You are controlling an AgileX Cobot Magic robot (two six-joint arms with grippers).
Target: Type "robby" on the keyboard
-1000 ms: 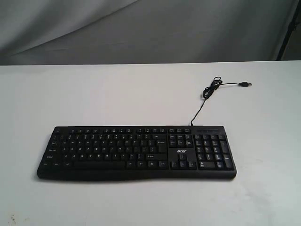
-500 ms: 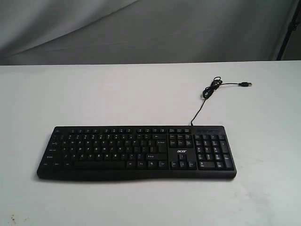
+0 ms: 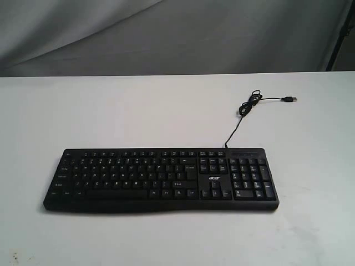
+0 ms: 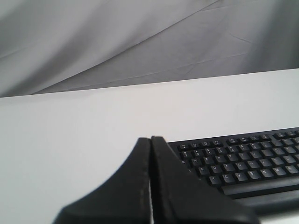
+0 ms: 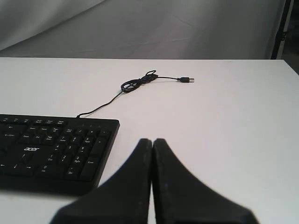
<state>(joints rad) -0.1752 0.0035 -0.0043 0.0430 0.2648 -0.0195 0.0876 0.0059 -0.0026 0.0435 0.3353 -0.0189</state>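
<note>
Black keyboard (image 3: 161, 178) lies flat on the white desk (image 3: 111, 111) toward its six o'clock edge, cable (image 3: 248, 103) trailing off to one o'clock; my left fingers (image 4: 128, 191) are pressed together; my right fingers (image 5: 180, 191) too.

Over keyboard (image 3: 161, 178): open air above the keys, approach from above is free.
Left, front, right of keyboard: bare white table (image 3: 111, 111), wide room.
Behind keyboard, right end: USB cable (image 3: 242, 112) runs off back edge into a loose coil w/ plug beyond; snag spot.
Far right bkgd: dark pole (image 5: 279, 23), well apart.
</note>
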